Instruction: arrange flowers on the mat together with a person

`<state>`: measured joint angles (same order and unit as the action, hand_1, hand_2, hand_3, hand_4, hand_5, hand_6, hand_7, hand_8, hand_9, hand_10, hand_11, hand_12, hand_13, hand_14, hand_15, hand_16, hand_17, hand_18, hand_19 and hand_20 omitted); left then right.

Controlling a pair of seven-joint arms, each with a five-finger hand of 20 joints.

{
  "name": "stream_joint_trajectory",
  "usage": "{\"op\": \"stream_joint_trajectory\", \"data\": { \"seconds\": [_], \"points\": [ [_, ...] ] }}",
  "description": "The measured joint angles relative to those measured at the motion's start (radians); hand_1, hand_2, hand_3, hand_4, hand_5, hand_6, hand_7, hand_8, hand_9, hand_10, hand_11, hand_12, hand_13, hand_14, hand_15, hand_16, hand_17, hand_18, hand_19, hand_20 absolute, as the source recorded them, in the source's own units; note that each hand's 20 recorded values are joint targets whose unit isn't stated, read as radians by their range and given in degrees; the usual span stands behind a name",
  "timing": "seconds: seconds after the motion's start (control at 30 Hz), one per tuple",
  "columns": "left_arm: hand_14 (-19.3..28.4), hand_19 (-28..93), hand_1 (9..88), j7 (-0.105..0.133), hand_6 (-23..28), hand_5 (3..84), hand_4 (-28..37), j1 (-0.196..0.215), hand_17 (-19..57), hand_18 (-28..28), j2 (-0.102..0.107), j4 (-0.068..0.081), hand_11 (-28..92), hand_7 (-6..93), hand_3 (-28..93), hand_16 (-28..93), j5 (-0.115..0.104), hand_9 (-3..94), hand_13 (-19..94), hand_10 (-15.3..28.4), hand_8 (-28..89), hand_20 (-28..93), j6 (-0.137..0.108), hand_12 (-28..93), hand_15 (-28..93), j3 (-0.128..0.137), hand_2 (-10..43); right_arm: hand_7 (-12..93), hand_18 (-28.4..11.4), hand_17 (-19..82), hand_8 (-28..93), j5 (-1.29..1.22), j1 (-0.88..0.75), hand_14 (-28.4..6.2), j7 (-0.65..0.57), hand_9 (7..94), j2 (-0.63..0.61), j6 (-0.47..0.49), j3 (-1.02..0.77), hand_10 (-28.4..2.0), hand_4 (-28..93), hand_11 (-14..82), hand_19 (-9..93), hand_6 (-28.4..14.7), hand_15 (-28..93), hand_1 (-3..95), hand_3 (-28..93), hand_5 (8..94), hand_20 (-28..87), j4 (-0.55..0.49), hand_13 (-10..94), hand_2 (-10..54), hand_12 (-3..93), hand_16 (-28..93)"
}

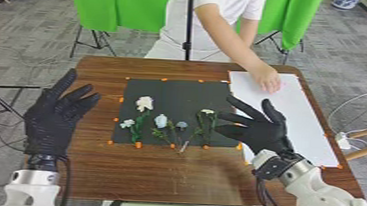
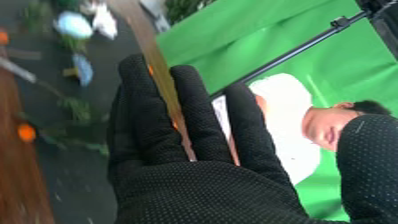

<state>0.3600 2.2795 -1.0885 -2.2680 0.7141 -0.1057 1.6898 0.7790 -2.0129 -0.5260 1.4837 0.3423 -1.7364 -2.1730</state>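
My left hand (image 1: 53, 120), gloved in black, is raised over the left side of the brown wooden table (image 1: 132, 179), its fingers extended and gripping nothing. To its right, flowers stand out against the dark mat (image 1: 185, 93), laid side by side across its near half, blooms pointing away from me and green stems toward me. Leftmost is a sprig of small white blossoms (image 1: 126, 123), close beside a fuller, creamy white flower (image 1: 144, 104) whose ruffled head reaches farthest up the mat. Next come a rounded, pale blue flower (image 1: 160, 121) and a smaller grey-blue one (image 1: 182, 125), with leafy greenery below them and a pale stem end (image 1: 184, 147) slanting at the near edge. A small cream flower (image 1: 207, 111) tops slim green stems at the right end of the row. Orange marks (image 1: 139, 145) dot the mat's border. My right hand (image 1: 266, 132) is at the mat's right side and over the white sheet (image 1: 299, 121), fingers spread and released. Beyond it, a person's hand (image 1: 268, 82) reaches down to the sheet's far part; whether it holds anything, I cannot tell.
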Motion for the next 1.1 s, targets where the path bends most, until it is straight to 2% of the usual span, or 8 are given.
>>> {"op": "stream_joint_trajectory", "data": {
  "seconds": [0.13,0.23,0.43,0.63,1.1],
  "points": [
    [26.5,61,17.2,0.043,5.8,35.1,-28.3,0.009,-6.7,26.6,0.007,0.001,19,8.2,75,-9,-0.013,35.1,27,19.1,-9,-3,-0.037,10,43,-0.043,9.8,6,-21.6,0,-10,0.066,-0.005,-25.1,0.066,45.3,-0.009,0.000,0.018,-18.8,-28,8.0,45,-2.8,31,-2.5,78,37.7,16,0.004,36,19.1,11.5,12],
    [27.0,62,17.3,0.059,5.8,35.1,-28.3,0.014,-6.3,26.9,0.007,0.008,20,8.2,75,-9,-0.016,35.7,28,19.4,-9,-2,-0.044,10,44,-0.050,9.8,7,-21.5,0,-10,0.055,-0.008,-25.0,0.072,45.6,-0.010,-0.009,0.028,-18.9,-28,8.2,45,-2.9,31,-2.5,78,38.0,16,0.005,36,19.3,11.6,12],
    [28.3,68,17.4,0.054,6.1,34.7,-28.3,0.015,-5.1,28.2,0.001,0.012,22,8.4,75,-10,-0.015,36.5,30,20.6,-9,1,-0.044,11,53,-0.033,9.9,7,-21.4,0,-10,0.030,-0.015,-25.1,0.063,46.2,-0.009,-0.019,0.036,-19.1,-28,8.5,44,-3.0,31,-2.4,78,38.8,17,0.006,36,19.7,11.6,13],
    [28.3,66,17.4,0.040,6.0,34.1,-28.3,0.023,-5.4,28.0,-0.004,0.012,22,8.4,75,-11,-0.014,36.2,29,20.4,-9,-1,-0.042,10,51,-0.017,9.8,7,-21.2,0,-11,0.025,-0.015,-25.2,0.055,47.0,-0.008,-0.019,0.035,-19.4,-28,9.1,44,-3.4,32,-2.4,78,39.7,17,0.006,37,20.0,11.6,13],
    [27.7,63,17.8,0.034,6.1,33.8,-28.3,0.030,-6.1,27.3,-0.005,0.011,22,8.7,75,-10,-0.016,36.0,29,20.2,-9,-2,-0.042,10,48,-0.018,9.9,7,-21.0,0,-11,0.013,-0.025,-25.2,0.051,47.7,-0.007,-0.030,0.034,-19.6,-28,9.7,44,-3.8,32,-2.6,78,40.7,17,0.005,37,20.3,11.5,12]
  ]
}}
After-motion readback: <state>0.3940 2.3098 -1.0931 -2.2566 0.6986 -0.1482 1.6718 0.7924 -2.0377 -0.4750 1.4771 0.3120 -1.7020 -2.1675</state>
